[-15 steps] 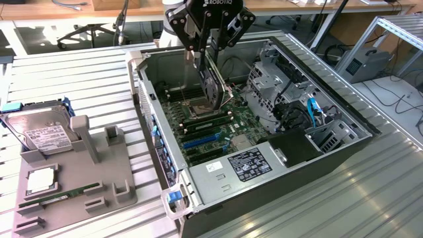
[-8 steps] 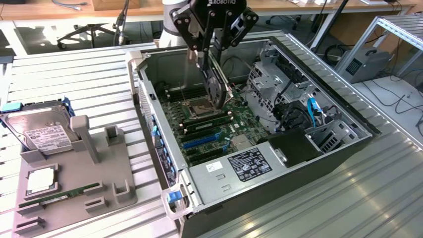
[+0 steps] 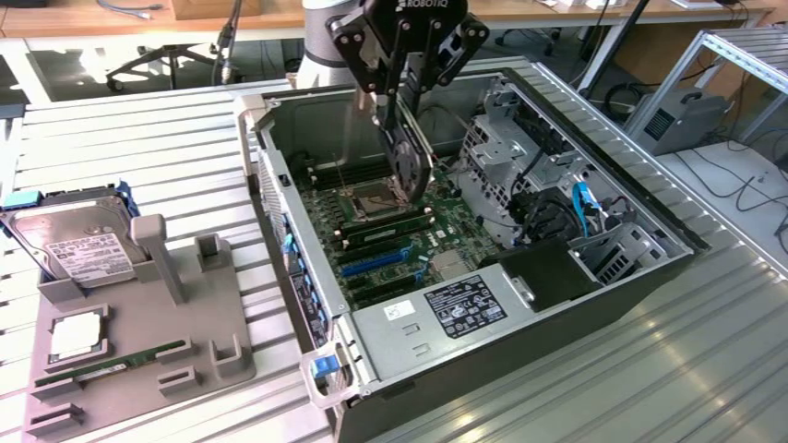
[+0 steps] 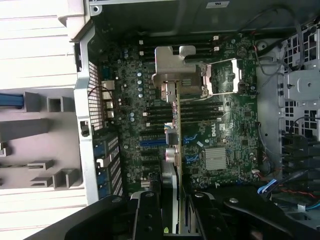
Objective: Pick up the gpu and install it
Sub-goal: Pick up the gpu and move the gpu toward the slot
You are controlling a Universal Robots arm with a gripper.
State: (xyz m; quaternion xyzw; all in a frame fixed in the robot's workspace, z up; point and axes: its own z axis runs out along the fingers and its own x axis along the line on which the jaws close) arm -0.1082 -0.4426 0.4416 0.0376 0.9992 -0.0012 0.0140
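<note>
Gpu (image 3: 409, 161) hangs in my end effector (image 4: 176, 210) — gripped tight by its top edge — over the green board (image 3: 446, 231) inside the open computer case (image 3: 493, 388).

gpu (image 3: 409, 161): 1 flat black card
gripper (image 3: 397, 103): 1
open computer case (image 3: 493, 369): 1
main board (image 3: 459, 226) in the case: 1
hard drive (image 3: 77, 242) with white label: 1
green RAM stick (image 3: 117, 362): 1
square silver chip (image 3: 77, 334): 1
gray tray (image 3: 185, 355): 1
</note>
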